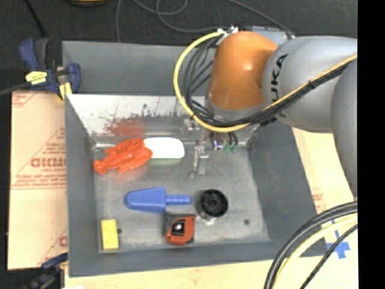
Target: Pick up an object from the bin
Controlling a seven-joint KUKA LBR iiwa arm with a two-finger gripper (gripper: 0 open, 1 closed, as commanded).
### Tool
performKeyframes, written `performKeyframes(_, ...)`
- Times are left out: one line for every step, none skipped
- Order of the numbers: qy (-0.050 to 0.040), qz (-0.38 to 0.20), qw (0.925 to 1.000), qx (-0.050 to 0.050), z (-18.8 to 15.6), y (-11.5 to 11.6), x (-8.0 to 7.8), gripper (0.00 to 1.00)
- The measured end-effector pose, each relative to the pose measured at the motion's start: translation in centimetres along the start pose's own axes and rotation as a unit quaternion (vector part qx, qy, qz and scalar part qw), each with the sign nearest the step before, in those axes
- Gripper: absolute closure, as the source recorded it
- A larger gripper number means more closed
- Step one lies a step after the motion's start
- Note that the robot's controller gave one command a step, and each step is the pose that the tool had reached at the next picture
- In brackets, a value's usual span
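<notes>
I log grey bin (274,185) contents:
- Yellow block (109,233): front-left corner.
- Orange lobster-shaped toy (123,155): back left.
- Blue handled piece (153,199): centre front.
- White oval piece (163,149): just beside orange toy, near back wall.
- Orange-black tape measure (180,229): front.
- Gripper (198,161): just right of white oval piece. Opening I cannot tell; nothing seen held.
- Black round part (212,202): beside tape measure.

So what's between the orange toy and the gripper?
In the camera view, a white oval thing lies there, right beside the orange toy and left of the gripper.
</notes>
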State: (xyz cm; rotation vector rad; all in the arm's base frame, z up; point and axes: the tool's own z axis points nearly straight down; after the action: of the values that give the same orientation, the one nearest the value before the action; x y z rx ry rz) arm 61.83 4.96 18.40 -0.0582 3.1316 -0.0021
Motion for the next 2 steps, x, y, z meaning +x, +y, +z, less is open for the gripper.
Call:
performKeyframes(0.0036,-0.053,0.9986,-0.003,3.7,2.2,-0.3,0.00)
performKeyframes(0.0009,-0.098,0.9952,0.000,9.1,4.3,3.0,0.00)
